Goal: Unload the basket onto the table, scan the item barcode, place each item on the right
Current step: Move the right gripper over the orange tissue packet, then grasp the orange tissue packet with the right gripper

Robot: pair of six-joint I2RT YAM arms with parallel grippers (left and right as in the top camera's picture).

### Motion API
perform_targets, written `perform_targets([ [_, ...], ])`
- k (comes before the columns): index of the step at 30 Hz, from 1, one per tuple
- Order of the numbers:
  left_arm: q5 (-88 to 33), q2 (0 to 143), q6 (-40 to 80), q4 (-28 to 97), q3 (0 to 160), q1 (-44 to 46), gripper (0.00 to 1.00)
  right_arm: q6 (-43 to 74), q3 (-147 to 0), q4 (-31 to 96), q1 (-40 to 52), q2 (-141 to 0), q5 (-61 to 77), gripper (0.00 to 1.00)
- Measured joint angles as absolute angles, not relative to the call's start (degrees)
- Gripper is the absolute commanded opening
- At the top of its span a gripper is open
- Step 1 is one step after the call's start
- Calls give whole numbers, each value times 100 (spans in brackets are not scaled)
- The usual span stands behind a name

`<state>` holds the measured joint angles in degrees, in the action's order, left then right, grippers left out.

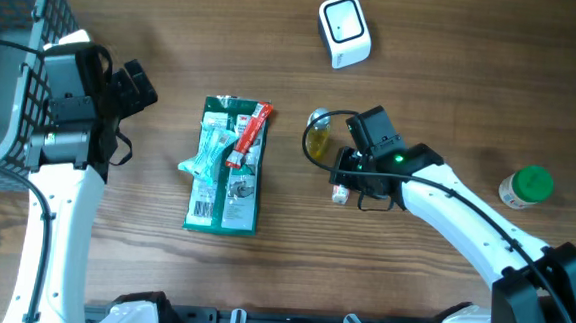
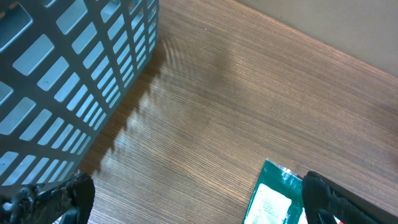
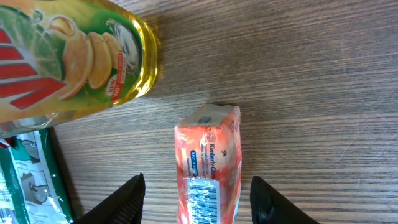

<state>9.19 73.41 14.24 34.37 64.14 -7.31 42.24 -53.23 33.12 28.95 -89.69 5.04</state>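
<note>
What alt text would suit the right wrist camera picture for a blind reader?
An orange tissue pack with a barcode lies on a wooden table between the two black fingers of the open right gripper, which do not touch it. A yellow bottle is at upper left, a green packet at lower left.

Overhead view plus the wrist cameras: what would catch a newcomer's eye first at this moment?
The right gripper straddles a small orange packet lying barcode-up on the table, its fingers either side without touching it, a yellow bottle close beside. At table centre lies a green package with a red tube on it, and a white scanner sits at the far edge.
</note>
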Motion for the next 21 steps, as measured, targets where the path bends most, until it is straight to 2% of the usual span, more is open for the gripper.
perform_targets([
  [8, 919, 7341, 1426, 3437, 6414, -731, 100, 4224, -5321, 3310, 2895, -9203, 504, 54],
  [16, 919, 7341, 1424, 3437, 6414, -731, 100, 4226, -5321, 3295, 2895, -9275, 504, 47],
  [21, 919, 7341, 1424, 3437, 6414, -731, 100, 4224, -5321, 3291, 2895, -9275, 504, 47],
])
